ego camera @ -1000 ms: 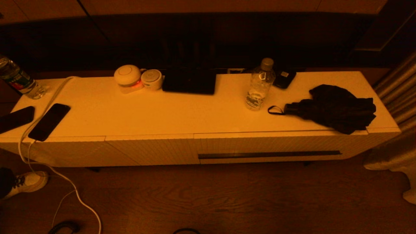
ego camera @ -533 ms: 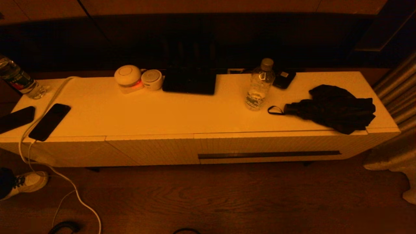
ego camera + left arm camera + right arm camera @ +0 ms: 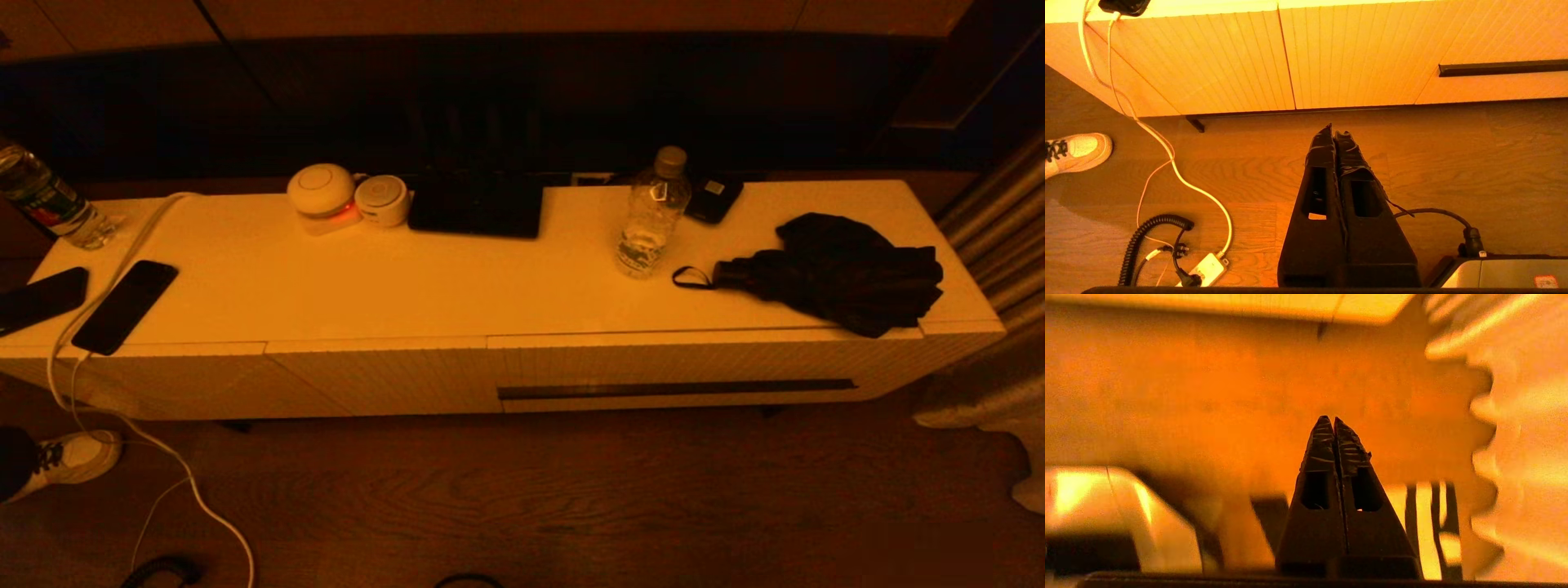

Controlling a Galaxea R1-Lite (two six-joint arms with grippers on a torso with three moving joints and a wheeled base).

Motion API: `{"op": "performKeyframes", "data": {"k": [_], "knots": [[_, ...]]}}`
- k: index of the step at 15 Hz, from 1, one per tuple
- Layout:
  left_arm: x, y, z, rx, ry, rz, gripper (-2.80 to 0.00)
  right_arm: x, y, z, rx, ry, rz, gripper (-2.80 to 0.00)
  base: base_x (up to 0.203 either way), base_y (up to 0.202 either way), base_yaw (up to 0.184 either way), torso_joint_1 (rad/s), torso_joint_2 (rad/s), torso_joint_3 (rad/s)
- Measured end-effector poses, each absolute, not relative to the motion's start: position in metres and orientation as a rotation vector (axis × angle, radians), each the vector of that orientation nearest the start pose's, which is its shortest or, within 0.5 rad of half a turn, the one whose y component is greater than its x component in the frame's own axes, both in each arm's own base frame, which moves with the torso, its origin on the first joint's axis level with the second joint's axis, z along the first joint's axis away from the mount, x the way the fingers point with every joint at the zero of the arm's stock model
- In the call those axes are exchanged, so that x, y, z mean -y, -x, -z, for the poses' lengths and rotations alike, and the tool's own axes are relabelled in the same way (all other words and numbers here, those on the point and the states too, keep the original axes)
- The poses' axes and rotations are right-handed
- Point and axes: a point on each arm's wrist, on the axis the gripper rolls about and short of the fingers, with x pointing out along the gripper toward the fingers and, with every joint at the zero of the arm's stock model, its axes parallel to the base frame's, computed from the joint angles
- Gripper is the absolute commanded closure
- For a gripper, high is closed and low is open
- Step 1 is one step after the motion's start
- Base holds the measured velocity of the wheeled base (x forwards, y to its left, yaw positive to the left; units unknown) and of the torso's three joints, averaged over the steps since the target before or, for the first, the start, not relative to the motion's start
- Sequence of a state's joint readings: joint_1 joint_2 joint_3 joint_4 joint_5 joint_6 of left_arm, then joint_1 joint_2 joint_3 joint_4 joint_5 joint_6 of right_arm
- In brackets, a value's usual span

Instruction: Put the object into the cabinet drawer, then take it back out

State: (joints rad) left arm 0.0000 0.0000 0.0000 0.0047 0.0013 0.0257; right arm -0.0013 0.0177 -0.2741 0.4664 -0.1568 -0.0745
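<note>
The cabinet drawer (image 3: 678,363) is closed, its ribbed white front carrying a long dark handle slot (image 3: 676,389). On the cabinet top above it stand a clear water bottle (image 3: 651,214) and a black folded umbrella (image 3: 833,271); which of them is the object I cannot tell. Neither arm shows in the head view. My left gripper (image 3: 1336,131) hangs shut and empty low over the wood floor, facing the cabinet front, with the drawer slot (image 3: 1502,68) off to one side. My right gripper (image 3: 1330,419) is shut and empty over the floor beside a curtain (image 3: 1523,457).
Two dark phones (image 3: 124,305), a white cable (image 3: 106,269), two round white devices (image 3: 322,194), a black flat box (image 3: 476,204) and a second bottle (image 3: 45,200) sit on the cabinet top. A shoe (image 3: 69,459), a power strip (image 3: 1206,269) and cords lie on the floor to the left.
</note>
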Motion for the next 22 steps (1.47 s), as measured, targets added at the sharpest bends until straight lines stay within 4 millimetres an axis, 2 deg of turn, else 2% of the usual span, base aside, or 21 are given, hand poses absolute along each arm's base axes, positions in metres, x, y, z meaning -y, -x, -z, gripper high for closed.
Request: {"op": "performKeyframes", "data": {"k": [12,14,22], "knots": [[0.000,0.023,-0.075,-0.005,-0.026,-0.001,0.00,0.000,0.025,-0.084,0.061,0.109,-0.004,0.00,0.000,0.000,0.000,0.000,0.00,0.000],[0.000,0.023,-0.075,-0.005,-0.026,-0.001,0.00,-0.001,0.024,-0.077,0.004,0.070,-0.025,0.00,0.000,0.000,0.000,0.000,0.00,0.000],[0.000,0.023,-0.075,-0.005,-0.026,-0.001,0.00,-0.001,0.023,-0.076,0.008,0.051,-0.024,0.00,0.000,0.000,0.000,0.000,0.00,0.000]]}}
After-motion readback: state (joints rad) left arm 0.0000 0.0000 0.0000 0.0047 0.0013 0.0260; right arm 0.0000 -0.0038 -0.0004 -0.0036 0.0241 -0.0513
